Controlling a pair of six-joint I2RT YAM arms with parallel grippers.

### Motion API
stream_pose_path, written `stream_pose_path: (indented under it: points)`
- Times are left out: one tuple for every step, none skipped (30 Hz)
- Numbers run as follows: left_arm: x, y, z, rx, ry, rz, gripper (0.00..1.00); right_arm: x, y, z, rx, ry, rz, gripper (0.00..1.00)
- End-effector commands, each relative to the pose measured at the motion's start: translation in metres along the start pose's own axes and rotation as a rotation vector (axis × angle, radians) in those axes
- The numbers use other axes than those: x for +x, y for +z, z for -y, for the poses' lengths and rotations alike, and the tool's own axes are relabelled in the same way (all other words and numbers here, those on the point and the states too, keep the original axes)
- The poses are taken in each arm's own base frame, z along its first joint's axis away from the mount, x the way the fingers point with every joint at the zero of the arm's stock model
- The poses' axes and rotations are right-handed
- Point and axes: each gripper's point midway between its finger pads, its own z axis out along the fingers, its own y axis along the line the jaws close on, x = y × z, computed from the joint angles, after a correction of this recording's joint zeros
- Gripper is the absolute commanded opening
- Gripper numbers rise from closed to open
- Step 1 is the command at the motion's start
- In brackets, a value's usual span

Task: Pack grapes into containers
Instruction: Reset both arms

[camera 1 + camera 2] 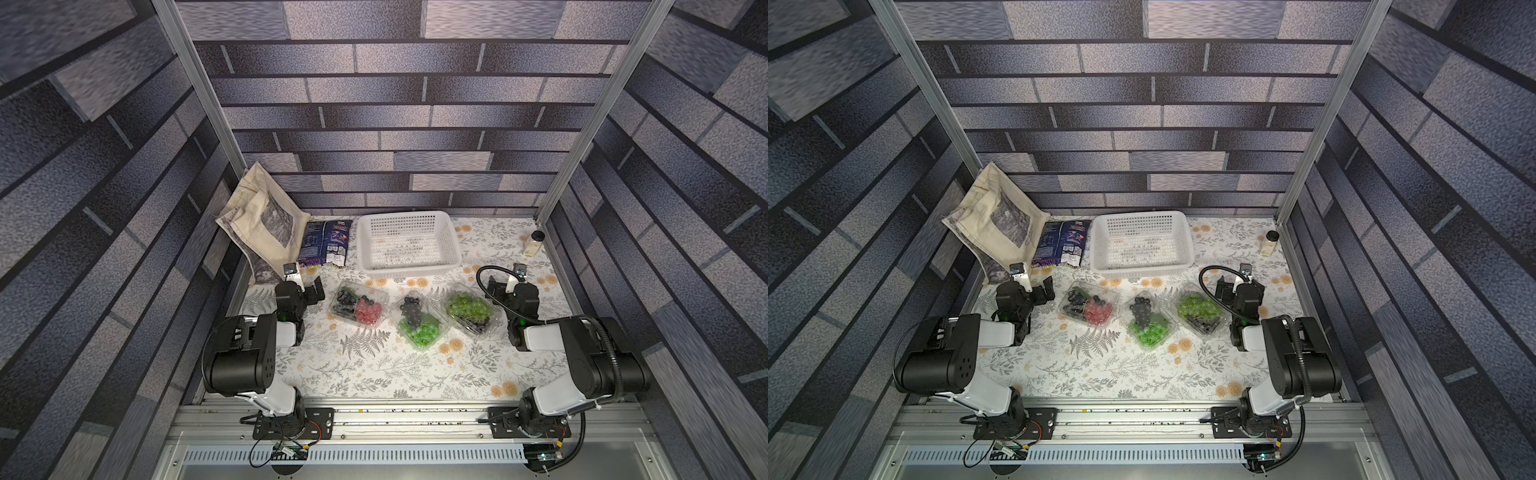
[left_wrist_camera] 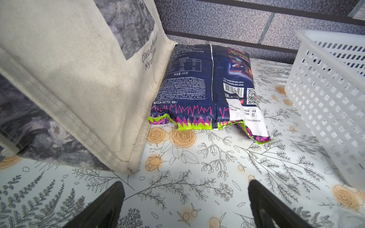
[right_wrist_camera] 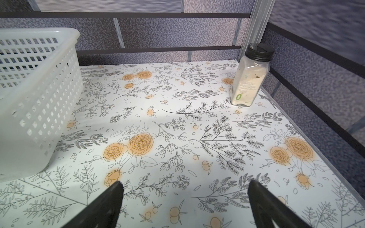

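Since every bunch of grapes (image 1: 368,311) in view already lies inside one of the three clear containers (image 1: 382,291), which sit in a row across the middle of the surface (image 1: 374,374), the step in hand looks like the finish: checking the fill and closing any lid not snapped down (the top views do not show whether they are). The container nearest the left arm holds dark and red grapes, the middle one dark over bright green, the one nearest the right arm pale green with dark ones.

The left hand (image 1: 314,291) hangs just beside the first container, fingers spread and holding nothing. The right hand (image 1: 495,289) hangs just beside the last, likewise spread and empty. Neither touches a container.

To do this well, I would press a lid flat from above with one hand while the other steadies the thin wall. Clear plastic probably slides on the smooth flowered covering, and a bulging bunch could spring the lid back.

Beyond the row, the white basket (image 1: 409,270), the snack packet (image 1: 326,245), the cloth bag (image 1: 257,216) and the spice jar (image 1: 534,245) need no touching.
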Motion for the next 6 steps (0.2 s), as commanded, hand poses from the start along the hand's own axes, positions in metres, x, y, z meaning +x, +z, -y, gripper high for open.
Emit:
stream_pose_path:
  points:
    - [-0.0074,0.0023,0.0018,0.001,0.029,0.013,1.0,-0.0021,0.0013,0.0016,0.008,0.009,0.01,1.0]
    - [-0.0073,0.0023,0.0019,0.001,0.029,0.013,1.0,-0.0027,0.0013,0.002,0.009,0.01,0.012,1.0]
    - [-0.0068,0.0021,0.0014,-0.001,0.029,0.012,1.0,-0.0032,0.0011,0.0019,0.008,0.011,0.014,1.0]
    - [-0.0071,0.0022,0.0019,0.001,0.029,0.012,1.0,-0.0029,0.0008,0.0012,0.006,0.009,0.014,1.0]
    - [-0.0075,0.0022,0.0018,0.0,0.029,0.013,1.0,-0.0032,0.0006,0.0016,0.007,0.009,0.015,1.0]
    - [-0.0073,0.0023,0.0019,0.001,0.029,0.013,1.0,-0.003,0.0007,0.0012,0.006,0.01,0.015,1.0]
